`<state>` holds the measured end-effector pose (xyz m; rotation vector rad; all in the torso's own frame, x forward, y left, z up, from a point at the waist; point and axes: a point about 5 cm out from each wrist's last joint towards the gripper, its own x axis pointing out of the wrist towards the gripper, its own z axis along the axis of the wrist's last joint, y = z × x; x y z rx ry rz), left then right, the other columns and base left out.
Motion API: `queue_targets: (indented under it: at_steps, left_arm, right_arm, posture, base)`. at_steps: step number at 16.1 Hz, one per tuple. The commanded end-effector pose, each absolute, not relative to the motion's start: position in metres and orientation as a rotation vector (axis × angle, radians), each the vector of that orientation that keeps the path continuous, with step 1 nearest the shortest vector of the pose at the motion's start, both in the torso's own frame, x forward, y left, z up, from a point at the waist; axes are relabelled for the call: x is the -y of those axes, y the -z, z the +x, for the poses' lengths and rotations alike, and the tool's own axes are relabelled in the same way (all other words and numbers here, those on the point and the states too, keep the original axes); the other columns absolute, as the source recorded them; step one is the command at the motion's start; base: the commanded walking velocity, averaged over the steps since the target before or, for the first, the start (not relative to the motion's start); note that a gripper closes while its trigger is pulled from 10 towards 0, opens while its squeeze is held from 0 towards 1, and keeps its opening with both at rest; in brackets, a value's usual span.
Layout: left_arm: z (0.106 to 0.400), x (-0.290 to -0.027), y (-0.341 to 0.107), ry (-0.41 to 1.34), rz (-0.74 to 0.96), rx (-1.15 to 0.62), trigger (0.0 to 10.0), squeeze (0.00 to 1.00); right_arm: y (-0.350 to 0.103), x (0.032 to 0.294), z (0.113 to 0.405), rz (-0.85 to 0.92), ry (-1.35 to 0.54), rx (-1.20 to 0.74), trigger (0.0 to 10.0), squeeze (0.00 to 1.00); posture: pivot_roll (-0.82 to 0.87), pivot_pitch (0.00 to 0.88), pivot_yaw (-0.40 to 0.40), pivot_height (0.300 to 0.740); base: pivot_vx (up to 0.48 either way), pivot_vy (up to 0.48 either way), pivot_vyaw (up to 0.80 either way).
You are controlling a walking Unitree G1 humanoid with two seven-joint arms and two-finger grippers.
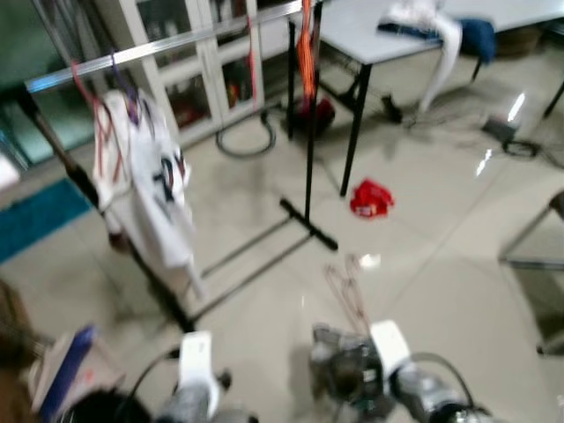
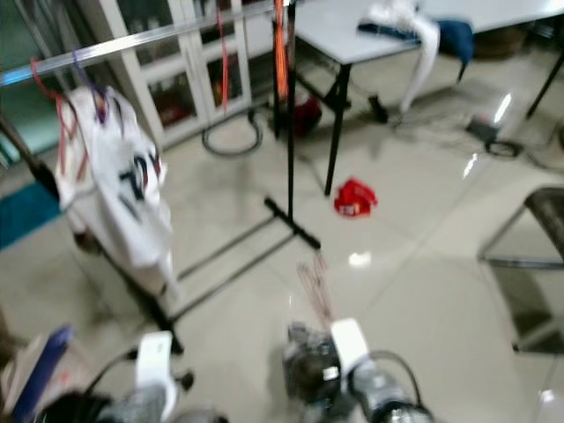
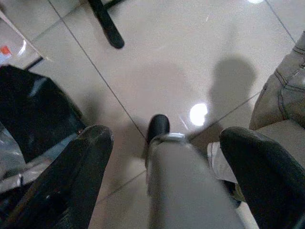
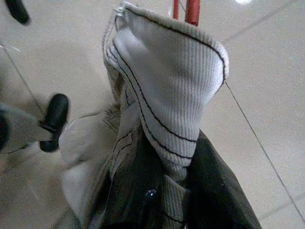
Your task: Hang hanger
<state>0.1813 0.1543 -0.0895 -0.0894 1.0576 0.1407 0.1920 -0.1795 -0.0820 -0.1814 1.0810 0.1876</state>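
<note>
A thin reddish wire hanger (image 1: 345, 291) sticks up and forward from my right gripper (image 1: 342, 345), low in the head views. In the right wrist view a white ribbed collar (image 4: 167, 81) of a grey and white garment drapes over the gripper, with the hanger's red wire (image 4: 188, 9) beyond it; the gripper looks shut on the hanger. The silver rail (image 1: 176, 44) of the clothes rack runs ahead to the left. A white shirt (image 1: 145, 176) hangs from it on red and purple hangers. My left gripper (image 3: 166, 136) hangs open over the floor with nothing in it.
The rack's black foot (image 1: 308, 231) lies just ahead of my right arm. A red cloth (image 1: 371, 198) lies on the tiles. A grey table (image 1: 397, 35) stands at the back right, a chair frame (image 1: 538, 247) at the right, a cardboard box with a long blue thing on it at the near left.
</note>
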Motion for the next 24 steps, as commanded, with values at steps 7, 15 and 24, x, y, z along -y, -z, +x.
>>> queue_targets:
  at_steps: [7, 15, 24]
  left_arm:
    - [0.176, -0.162, 0.092, -0.133, -0.044, -1.102, 10.0, 0.00]
    - [0.174, -0.158, 0.093, -0.069, -0.110, -1.176, 10.0, 0.00]
    - [0.180, -0.157, 0.090, -0.052, -0.088, -1.155, 10.0, 0.00]
  right_arm:
    - [0.085, 0.177, 0.186, -0.130, -0.178, -1.136, 10.0, 0.00]
    - [0.093, 0.163, 0.170, 0.007, -0.188, -1.221, 10.0, 0.00]
    - [0.090, 0.176, 0.175, -0.034, -0.157, -1.212, 10.0, 0.00]
  posture:
    - [-0.03, 0.000, 0.040, 0.740]
    - [-0.07, 0.000, 0.051, 0.740]
    - [-0.07, 0.000, 0.053, 0.740]
  base:
    - [0.000, 0.000, 0.00]
    - [0.000, 0.000, 0.00]
    - [0.000, 0.000, 0.00]
